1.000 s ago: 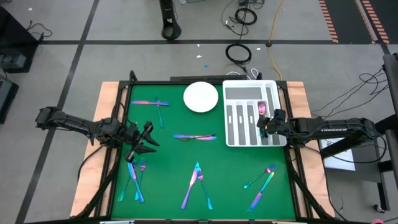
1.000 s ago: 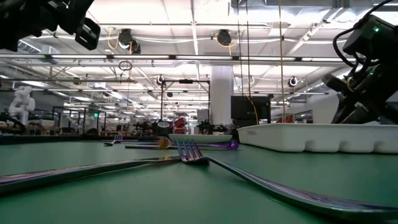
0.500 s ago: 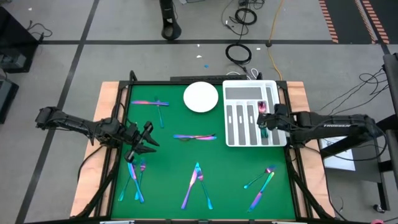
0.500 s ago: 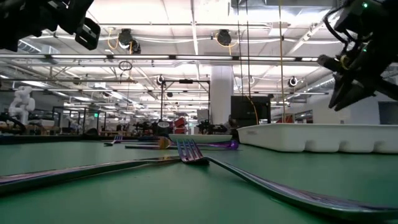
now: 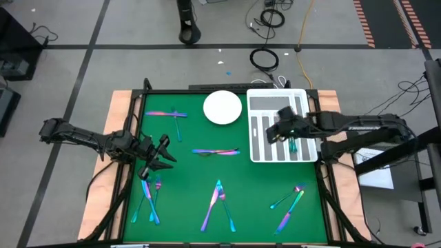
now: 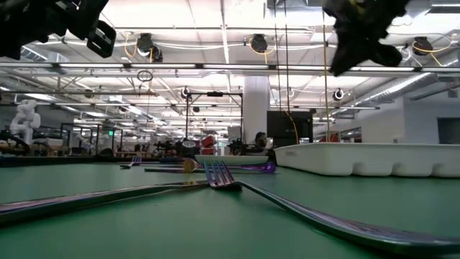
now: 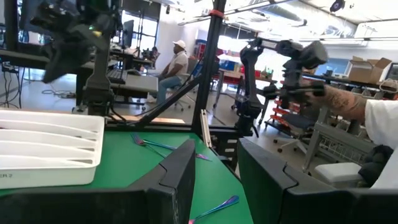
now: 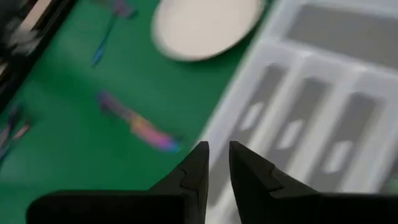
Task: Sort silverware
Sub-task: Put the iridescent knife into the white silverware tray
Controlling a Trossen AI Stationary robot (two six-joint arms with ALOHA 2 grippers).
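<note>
Found the right gripper (image 5: 281, 128) raised above the white slotted tray (image 5: 304, 94) at the far right of the green mat (image 5: 255, 179), over the tray's middle slots. Saw its two fingers (image 8: 194, 163) released, with only a narrow gap between them and nothing gripped. Noted teal pieces (image 5: 292, 144) lying in a right-hand slot of the tray, just beside that arm.

Found the left gripper (image 5: 164, 151) hanging over the left side of the mat, fingers (image 7: 180, 168) apart and empty, waiting.

Saw the rest of the silverware (image 5: 215, 151) spread flat on the mat, well apart in groups:
- a crossed pair (image 5: 173, 115) at the far left, left of the white round plate (image 5: 222, 107);
- a long pair at the centre, between the left gripper and the tray;
- a cluster (image 5: 150, 198) at the near left, just nearer than the left gripper;
- a fork and knife (image 5: 219, 202) crossing at the near centre;
- two pieces (image 5: 290, 202) at the near right, nearer than the tray.

Found the plate bare, just left of the tray's far corner.

Caught a seated person (image 7: 177, 60) in the room beyond the table, in the left wrist view.
</note>
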